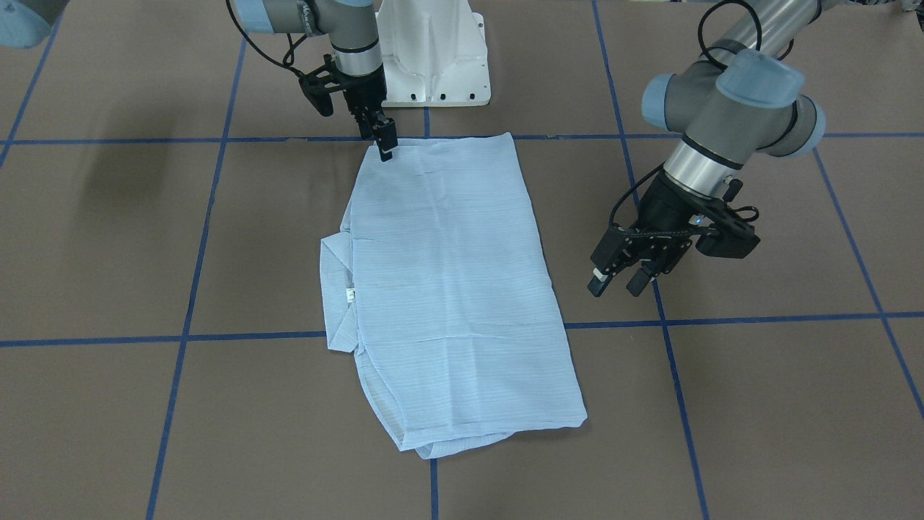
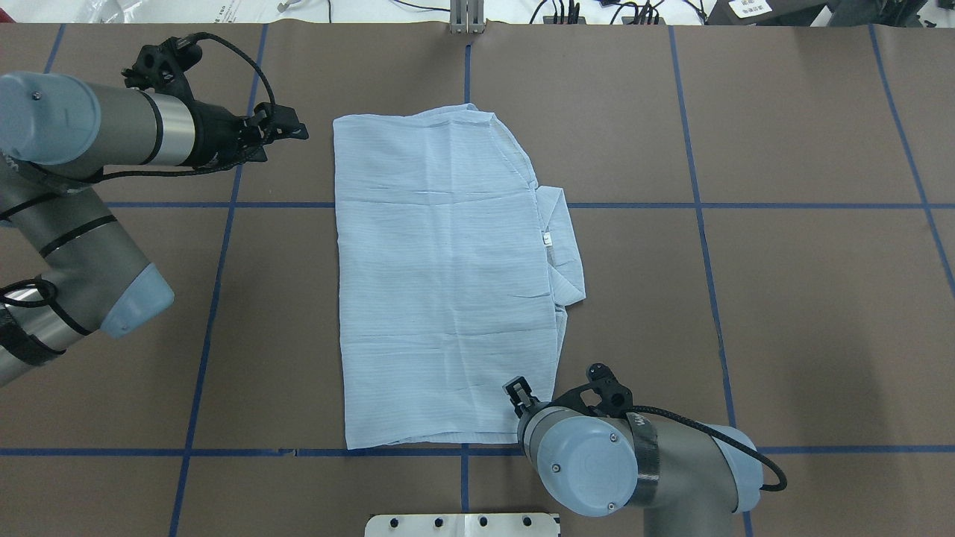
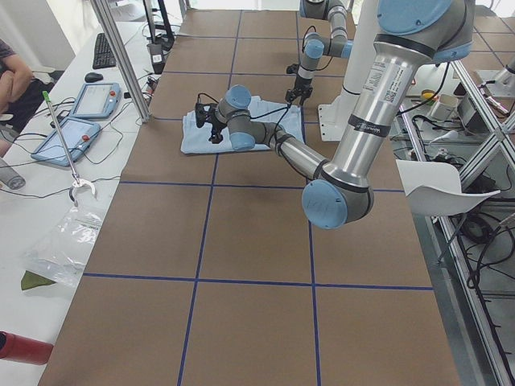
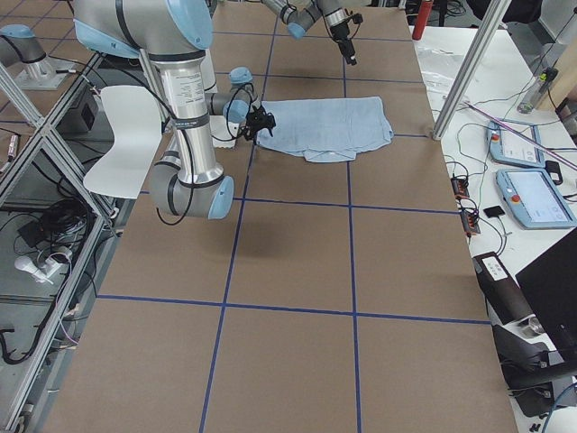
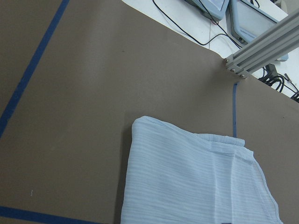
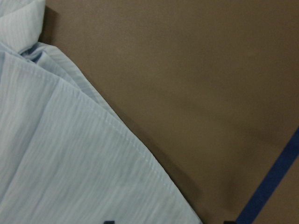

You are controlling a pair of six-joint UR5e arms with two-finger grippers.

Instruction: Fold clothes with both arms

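Note:
The clothes are one light-blue striped shirt (image 1: 447,289) (image 2: 440,283), folded into a long rectangle and lying flat on the brown table. Its collar (image 1: 336,289) (image 2: 563,246) sticks out on one long side, white label showing. My right gripper (image 1: 386,150) is down at the shirt's corner nearest the robot base. The right wrist view shows that hem (image 6: 60,154) between two spread fingertips, so the gripper is open. My left gripper (image 1: 617,284) (image 2: 287,133) hovers open and empty beside the shirt's opposite long side. The left wrist view looks down on the shirt's far corner (image 5: 196,182).
The white pedestal base (image 1: 433,65) stands just behind the shirt's near end. Blue tape lines (image 1: 188,336) grid the table. An aluminium post (image 5: 261,44) and tablets (image 4: 532,194) sit past the far edge. A seated person (image 3: 12,76) is at that side.

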